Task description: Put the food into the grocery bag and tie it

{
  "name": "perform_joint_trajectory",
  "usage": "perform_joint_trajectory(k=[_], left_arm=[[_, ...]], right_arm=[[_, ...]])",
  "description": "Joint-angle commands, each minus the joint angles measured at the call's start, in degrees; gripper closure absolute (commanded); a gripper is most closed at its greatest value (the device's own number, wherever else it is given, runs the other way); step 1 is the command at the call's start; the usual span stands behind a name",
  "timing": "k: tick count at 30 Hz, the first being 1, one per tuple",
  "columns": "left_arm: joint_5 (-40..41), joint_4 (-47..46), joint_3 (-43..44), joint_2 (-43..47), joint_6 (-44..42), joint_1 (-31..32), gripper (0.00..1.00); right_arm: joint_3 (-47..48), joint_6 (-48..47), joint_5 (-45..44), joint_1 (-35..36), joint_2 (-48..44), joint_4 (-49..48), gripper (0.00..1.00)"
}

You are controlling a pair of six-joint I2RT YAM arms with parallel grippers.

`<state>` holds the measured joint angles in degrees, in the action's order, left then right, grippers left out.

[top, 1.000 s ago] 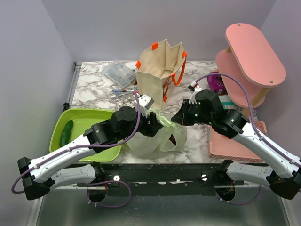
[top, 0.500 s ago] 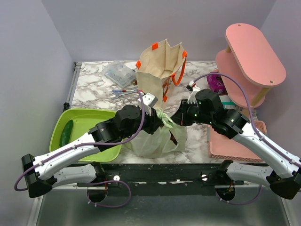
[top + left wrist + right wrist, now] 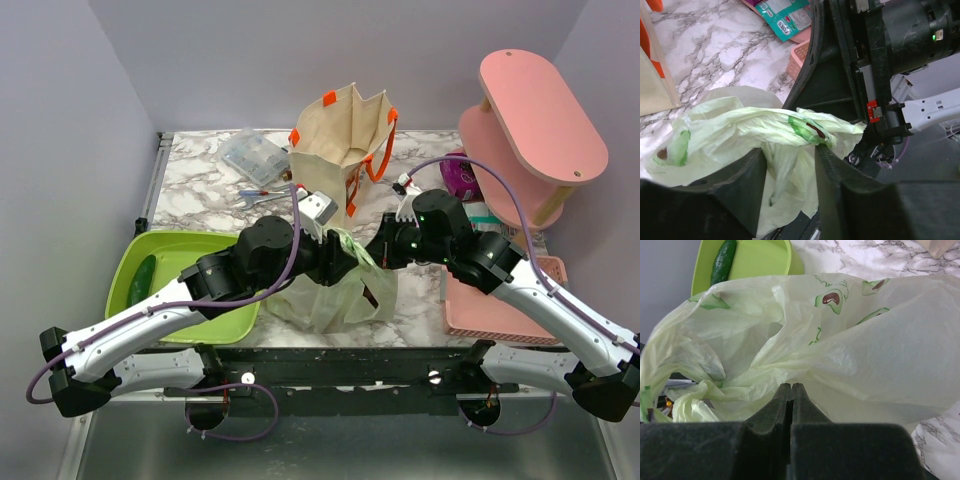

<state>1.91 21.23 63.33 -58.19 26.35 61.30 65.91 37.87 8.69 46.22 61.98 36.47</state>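
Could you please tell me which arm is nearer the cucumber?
Left: the left arm passes by the tray holding the cucumber; the right arm lies beyond the grocery bag.

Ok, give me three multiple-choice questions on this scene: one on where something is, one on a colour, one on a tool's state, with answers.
1. Where does the cucumber lie?
A in the green tray
B in the pink basket
C on the pink shelf

2. What colour are the handles of the beige tote?
A blue
B orange
C black

3. How do the jaws of the right tool stand?
A wide apart
B out of view
C shut

Answers:
1 A, the cucumber rests inside the tray at the left.
2 B, the loops show bright orange against the beige cloth.
3 C, its wrist view shows the jaws pressed together at the grocery bag.
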Motion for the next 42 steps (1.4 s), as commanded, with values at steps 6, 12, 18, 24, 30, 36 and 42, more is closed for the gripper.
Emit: perform_joint_trajectory(k=[6, 12, 18, 24, 30, 36, 42], left_arm=[[0.49, -0.91, -1.37, 1.28, 0.29, 1.37, 0.54], [1.72, -1.48, 0.70, -0.65, -1.25, 1.46, 0.61], [4.32, 0.23, 4.05, -1.99, -2.97, 2.15, 0.62], [5.17, 2.00, 7.11, -2.36, -5.61, 2.74, 0.60], [3.73, 0.99, 6.80, -2.74, -6.57, 3.21, 0.61], [5.48, 2.37, 7.06, -2.63, -6.40, 4.37, 0.55], [13.73, 15.59, 13.73, 1.31, -9.25, 4.46, 0.37]], right_arm=[[-0.34, -0.49, 3.42, 0.04, 0.25, -1.63, 0.99], [-0.19, -0.77, 3.56, 0.03, 0.34, -1.34, 0.99], [0.31, -1.11, 3.43, 0.01, 0.43, -0.60, 0.99], [0.23, -1.13, 3.42, 0.04, 0.43, -0.44, 0.99], [0.20, -1.01, 3.26, 0.02, 0.36, -0.41, 0.99], [-0.07, -1.10, 3.17, 0.01, 0.25, -0.09, 0.99], [-0.07, -0.99, 2.87, 0.01, -0.06, 0.18, 0.99]])
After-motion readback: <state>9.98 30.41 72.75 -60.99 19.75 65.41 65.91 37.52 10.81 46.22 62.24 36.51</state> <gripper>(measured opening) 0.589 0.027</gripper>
